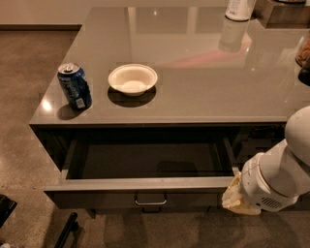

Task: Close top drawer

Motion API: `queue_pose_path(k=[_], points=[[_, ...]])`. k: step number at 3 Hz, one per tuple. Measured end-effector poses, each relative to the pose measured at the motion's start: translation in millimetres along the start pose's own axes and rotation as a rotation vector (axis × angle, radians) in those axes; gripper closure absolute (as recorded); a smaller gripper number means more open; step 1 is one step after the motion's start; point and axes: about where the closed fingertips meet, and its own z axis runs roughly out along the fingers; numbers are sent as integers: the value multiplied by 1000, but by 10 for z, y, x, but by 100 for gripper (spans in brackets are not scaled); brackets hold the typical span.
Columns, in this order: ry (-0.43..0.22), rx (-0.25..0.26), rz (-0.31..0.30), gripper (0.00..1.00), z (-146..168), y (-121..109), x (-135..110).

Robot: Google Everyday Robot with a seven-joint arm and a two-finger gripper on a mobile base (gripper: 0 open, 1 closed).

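Note:
The top drawer (145, 184) stands pulled out under the grey countertop (193, 82), its dark inside empty. Its front panel carries a small metal loop handle (150, 200) at centre and a paler grey rim. My white arm comes in from the right. My gripper (236, 196) sits at the drawer's front right corner, at the level of the rim and touching or nearly touching it. A tan wrap covers it.
On the countertop stand a blue drink can (75, 86) near the left front corner and a white bowl (132, 79) beside it. A white bottle (239, 8) stands at the back. The neighbouring cabinet's drawers (256, 140) are behind my arm. Brown floor (24, 97) lies to the left.

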Motion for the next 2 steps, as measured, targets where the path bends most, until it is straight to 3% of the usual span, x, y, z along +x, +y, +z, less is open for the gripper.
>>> queue_pose_path(k=[2], points=[[14, -13, -6, 100, 134, 56, 92]])
